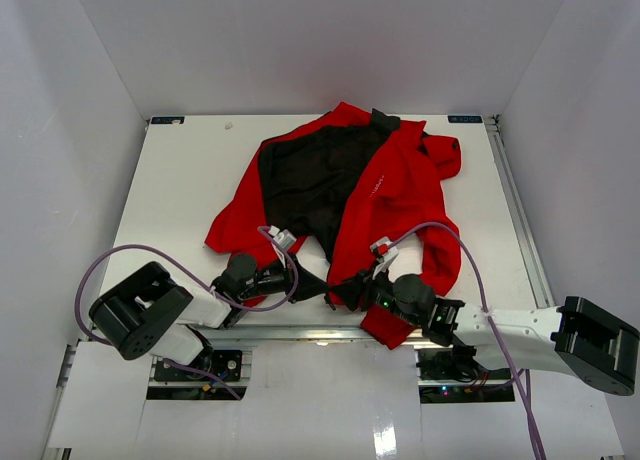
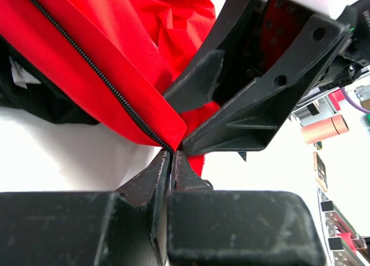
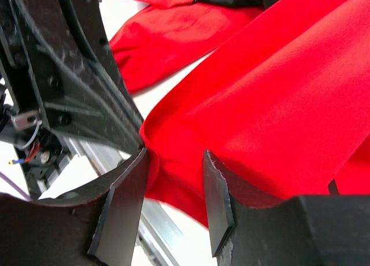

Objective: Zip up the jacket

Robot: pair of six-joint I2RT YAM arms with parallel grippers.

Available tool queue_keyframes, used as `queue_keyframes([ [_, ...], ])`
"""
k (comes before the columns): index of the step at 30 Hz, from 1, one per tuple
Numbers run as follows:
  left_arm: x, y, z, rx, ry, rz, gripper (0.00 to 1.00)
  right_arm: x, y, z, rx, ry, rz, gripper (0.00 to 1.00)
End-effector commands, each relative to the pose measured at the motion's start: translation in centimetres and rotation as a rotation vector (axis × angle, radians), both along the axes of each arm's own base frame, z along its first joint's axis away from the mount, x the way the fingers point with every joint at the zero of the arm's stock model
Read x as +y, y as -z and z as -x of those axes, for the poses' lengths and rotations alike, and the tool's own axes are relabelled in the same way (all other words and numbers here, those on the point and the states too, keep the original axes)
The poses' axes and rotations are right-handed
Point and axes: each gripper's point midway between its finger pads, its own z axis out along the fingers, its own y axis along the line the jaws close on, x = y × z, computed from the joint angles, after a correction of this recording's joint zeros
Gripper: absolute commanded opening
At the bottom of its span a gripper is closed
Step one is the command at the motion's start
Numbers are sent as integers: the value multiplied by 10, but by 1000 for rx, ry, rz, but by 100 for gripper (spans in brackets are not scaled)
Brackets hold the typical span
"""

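From above, a white surface (image 1: 180, 180) fills the floor of a plain enclosure with white walls (image 1: 300, 40). A metal rail (image 1: 300, 332) runs along its near edge, where the two arms are bolted. Purple cables (image 1: 130, 255) loop from each arm.

The jacket (image 1: 400, 180) lies spread open at the middle of the surface. Its black lining (image 1: 300, 180) faces up on the left half and its red outside on the right, with the hem toward the arms. A line of small white lettering (image 1: 379, 180) runs down the red front, too small to read. The left claw (image 1: 315, 288) and right claw (image 1: 345, 292) meet tip to tip at the hem.

In the left wrist view, the left claw's fingers (image 2: 162, 173) are pressed almost together. They pinch the bottom corner of a red front panel, just where the black zipper (image 2: 104, 84) ends. The right claw's black fingers stand directly opposite, touching that same corner. A white label (image 2: 17, 75) shows in the lining, and its print cannot be read.

In the right wrist view, the right claw's fingers (image 3: 124, 208) stand partly apart, gripping nothing. Red cloth lies in the gap and past it, over the rail.
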Motion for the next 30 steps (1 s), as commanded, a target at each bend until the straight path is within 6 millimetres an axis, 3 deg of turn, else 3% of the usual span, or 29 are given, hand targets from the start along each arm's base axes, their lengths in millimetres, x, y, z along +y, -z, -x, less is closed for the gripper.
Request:
queue_keyframes([
  [1,-2,-32,-4,-155,1,84,0,-2,6,14,-17,-74,8,49],
  [18,-1,-49,14,-268,92,176,1,14,-3,17,-76,-149,-13,50],
  [24,-2,-56,28,-282,167,219,6,18,-10,15,-101,-154,-23,43],
  [30,-2,-57,32,-284,198,235,8,23,-14,20,-122,-198,-47,21],
])
